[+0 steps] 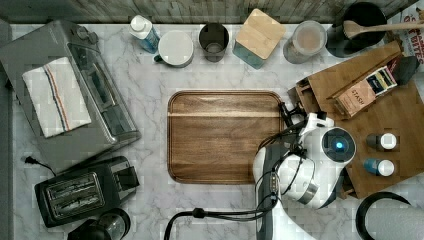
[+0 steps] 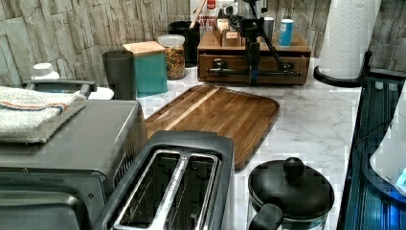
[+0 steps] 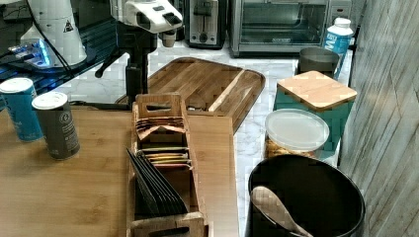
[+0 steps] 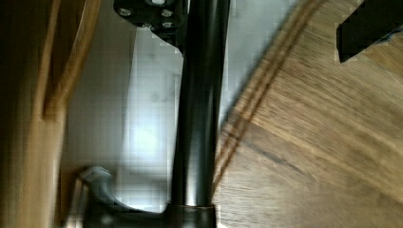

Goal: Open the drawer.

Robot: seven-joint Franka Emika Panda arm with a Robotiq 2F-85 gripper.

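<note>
In the top view, the left of the frame is crowded. A toaster oven (image 1: 85,100) with a folded towel (image 1: 55,95) on it sits there, and a toaster (image 1: 85,192) sits below it, both well apart from my work. The serving tray (image 1: 220,135) lies at the centre, with bare counter (image 1: 150,80) around its left and upper edges.

My hand (image 1: 291,114) is at the tray's right edge, in the narrow strip between the tray and the wooden organiser. The white arm covers the counter below that. The top board (image 1: 400,115) reaches the right edge of the frame and hides the drawer beneath it.

The left view shows the drawer (image 2: 230,62) in the upper middle, under the board, with its front panel facing the tray. The hand (image 2: 253,72) comes straight down onto the bar handle (image 2: 277,73) near its middle. A strip of bare marble separates the tray's far rim from the panel, and there is more open marble towards the paper towel roll (image 2: 347,36) at the right. I cannot tell how far out the drawer stands.

In the wrist view the fingers (image 4: 152,16) are spread. One is against the handle (image 4: 197,118) and the other is well apart from it over the tray. In the right view the tea box (image 3: 158,148) hides the fingertips.
</note>
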